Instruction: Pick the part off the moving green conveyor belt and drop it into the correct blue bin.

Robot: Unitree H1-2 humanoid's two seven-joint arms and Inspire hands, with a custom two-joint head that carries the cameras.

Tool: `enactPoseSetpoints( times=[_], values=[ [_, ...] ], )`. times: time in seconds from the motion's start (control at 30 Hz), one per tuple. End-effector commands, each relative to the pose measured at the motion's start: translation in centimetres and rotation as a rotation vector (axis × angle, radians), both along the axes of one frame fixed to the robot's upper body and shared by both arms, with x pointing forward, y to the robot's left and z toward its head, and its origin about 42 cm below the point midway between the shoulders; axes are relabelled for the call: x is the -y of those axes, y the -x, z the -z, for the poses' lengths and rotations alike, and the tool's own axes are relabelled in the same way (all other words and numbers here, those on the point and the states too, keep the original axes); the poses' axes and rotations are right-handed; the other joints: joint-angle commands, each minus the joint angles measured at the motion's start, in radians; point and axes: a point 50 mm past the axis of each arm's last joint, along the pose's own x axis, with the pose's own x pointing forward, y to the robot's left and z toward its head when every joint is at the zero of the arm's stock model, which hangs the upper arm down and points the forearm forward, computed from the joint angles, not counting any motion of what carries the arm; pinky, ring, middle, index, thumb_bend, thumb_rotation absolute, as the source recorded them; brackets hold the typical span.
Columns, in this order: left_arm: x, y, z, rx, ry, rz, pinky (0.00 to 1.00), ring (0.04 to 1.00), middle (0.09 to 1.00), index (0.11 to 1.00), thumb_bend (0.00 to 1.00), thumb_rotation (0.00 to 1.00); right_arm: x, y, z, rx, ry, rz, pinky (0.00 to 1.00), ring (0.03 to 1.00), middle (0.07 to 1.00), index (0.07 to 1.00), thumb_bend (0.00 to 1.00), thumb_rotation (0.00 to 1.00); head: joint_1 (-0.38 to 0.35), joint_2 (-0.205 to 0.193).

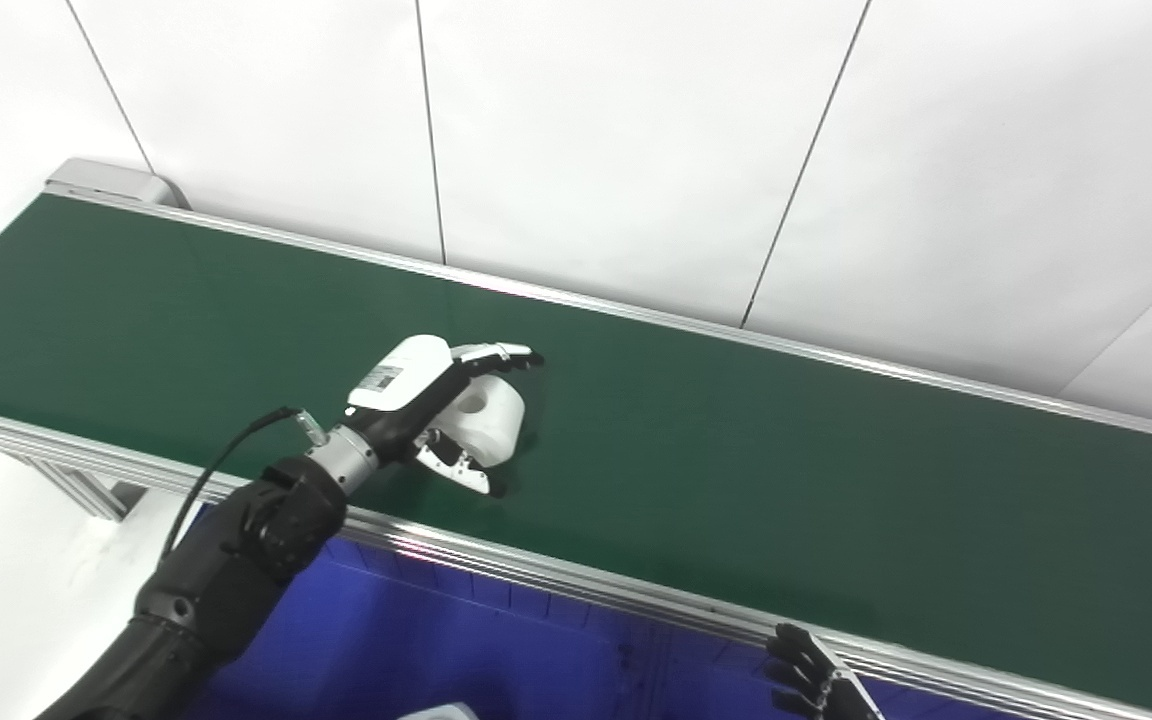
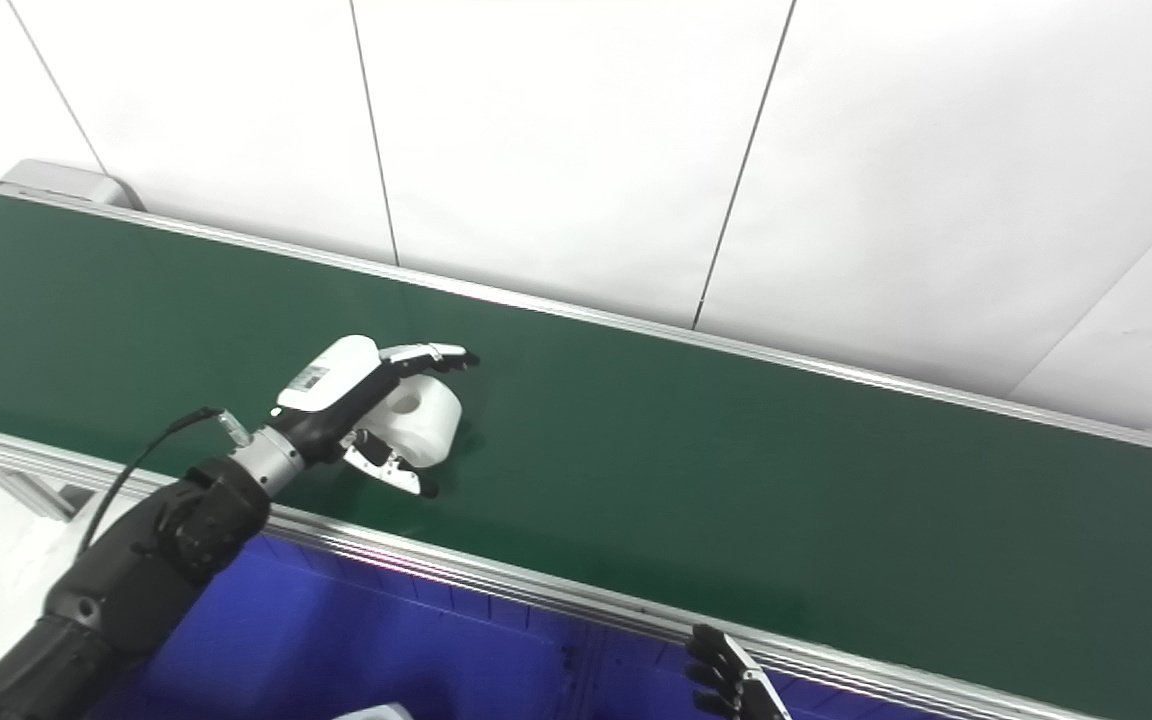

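One white part (image 1: pixel 484 418) lies on the green conveyor belt (image 1: pixel 736 470), left of the frame's centre. It is a short cylinder standing upright, with a round hole in the end that faces the camera. It is the only loose piece on the belt.

Two robot hands show. The left robot hand (image 1: pixel 436 405) reaches in from the lower left on a black arm (image 1: pixel 226 570) and is wrapped around the part: the fingers (image 1: pixel 501 354) stretch over its top and far side, and the thumb (image 1: pixel 461 468) lies low along its near side. The fingers are spread around the part rather than clenched tight, and whether they are pressing on it or only cupping it cannot be told. The part appears to touch the belt.

Only the dark fingertips of the right robot hand (image 1: pixel 816 680) appear at the bottom edge, right of centre, just below the belt's near rail (image 1: pixel 576 575). They look loosely curled and hold nothing visible, but too little shows to tell its state.

One blue bin (image 1: pixel 496 650) fills the lower part of the frame below the rail. A pale white object (image 1: pixel 441 712) peeks in at its bottom edge; what it is cannot be made out.

Behind the belt stand white wall panels (image 1: pixel 616 140). A grey end cap (image 1: pixel 111 182) closes the belt at the upper left. Nothing lies between the held part and the bin except the rail.
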Motion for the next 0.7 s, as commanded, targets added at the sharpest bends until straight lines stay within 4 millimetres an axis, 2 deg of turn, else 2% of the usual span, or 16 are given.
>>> enactPoseSetpoints(
  times=[0.0,0.07,0.17,0.37,0.53,0.67],
  values=[
    [0.6,-0.8,-1.3,0.068,0.078,0.003,0.52,0.6,0.658,0.677,0.64,0.0,-0.1,0.0,-1.0,0.046,-0.015,-0.003,0.75,0.812,0.839,0.855,0.93,0.24,0.001,-0.001],
    [0.8,-0.7,-1.2,0.067,0.093,0.0,0.47,0.463,0.555,0.6,0.53,0.0,-0.1,0.0,-1.1,0.047,-0.011,-0.002,0.75,0.809,0.837,0.856,0.93,0.24,0.0,0.0],
    [1.2,-0.6,-0.9,0.061,0.104,0.0,0.41,0.397,0.514,0.549,0.5,0.0,-0.2,0.0,-1.1,0.047,-0.005,-0.002,0.74,0.805,0.836,0.855,0.93,0.25,0.001,-0.002],
    [0.9,-0.5,-1.0,0.049,0.061,0.017,0.39,0.383,0.497,0.553,0.49,0.0,-0.2,0.0,-1.1,0.06,-0.004,-0.006,0.74,0.809,0.837,0.855,0.92,0.25,-0.001,0.001],
    [0.2,-0.4,-1.9,0.03,0.008,0.035,0.42,0.394,0.503,0.542,0.49,0.0,-0.2,0.1,-1.1,0.051,-0.009,-0.007,0.77,0.822,0.847,0.859,0.92,0.25,0.0,0.002],
    [-0.4,-0.2,-2.8,0.032,-0.041,0.046,0.4,0.378,0.484,0.548,0.49,0.0,-0.2,0.1,-1.1,0.051,-0.001,-0.007,0.75,0.815,0.842,0.858,0.92,0.25,-0.001,0.005]
  ],
)
